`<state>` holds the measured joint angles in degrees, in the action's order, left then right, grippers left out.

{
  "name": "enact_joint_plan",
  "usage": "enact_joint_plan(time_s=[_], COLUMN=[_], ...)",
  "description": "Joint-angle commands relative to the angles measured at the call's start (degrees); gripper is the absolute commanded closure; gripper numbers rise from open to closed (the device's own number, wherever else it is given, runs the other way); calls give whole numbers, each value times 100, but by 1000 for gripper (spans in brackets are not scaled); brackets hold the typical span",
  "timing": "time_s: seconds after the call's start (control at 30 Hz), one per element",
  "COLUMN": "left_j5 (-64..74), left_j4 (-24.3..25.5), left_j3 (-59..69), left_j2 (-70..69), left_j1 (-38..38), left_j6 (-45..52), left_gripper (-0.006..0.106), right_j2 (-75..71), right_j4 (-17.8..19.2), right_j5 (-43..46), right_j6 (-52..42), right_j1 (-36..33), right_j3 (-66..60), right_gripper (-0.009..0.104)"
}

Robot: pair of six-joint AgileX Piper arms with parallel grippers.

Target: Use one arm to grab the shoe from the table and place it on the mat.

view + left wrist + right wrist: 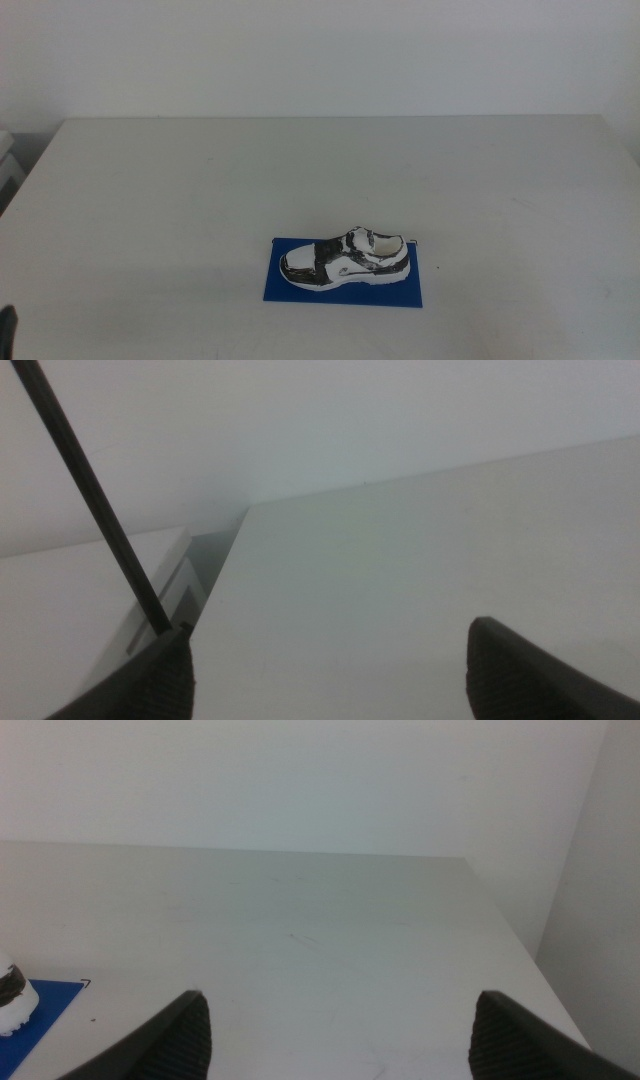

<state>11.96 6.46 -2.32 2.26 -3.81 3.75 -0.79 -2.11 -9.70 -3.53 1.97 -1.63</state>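
The white and black marbled shoe [346, 259] lies on its sole on the deep blue mat [345, 291], toe to the left, in the front middle of the table [200, 190]. Neither gripper touches it. My left gripper [330, 665] is open and empty, off at the table's left front; only a dark sliver of it [6, 328] shows in the middle view. My right gripper [340, 1035] is open and empty, out of the middle view. The right wrist view shows a corner of the mat [40, 1010] and a bit of the shoe [12, 1000].
A white cabinet [70, 600] stands beside the table's left edge, with a black cable [90, 500] across the left wrist view. A white wall rises behind the table.
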Motion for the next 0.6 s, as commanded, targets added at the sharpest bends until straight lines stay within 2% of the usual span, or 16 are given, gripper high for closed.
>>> enact_joint_plan(time_s=[0.0, 0.2, 0.57], left_j5=[-497, -621, -657], left_j4=[0, -312, -311], left_j3=[87, 414, 409], left_j2=[-300, -451, -447], left_j1=[5, 5, -4], left_j6=[-108, -104, -92], left_gripper=[7, 7, 7], right_j2=[-116, -121, -121], right_j4=[49, 49, 49], right_j5=[455, 455, 455], right_j6=[-72, -72, -72], right_j1=[27, 27, 27], right_j3=[54, 54, 54], right_gripper=[29, 29, 29])
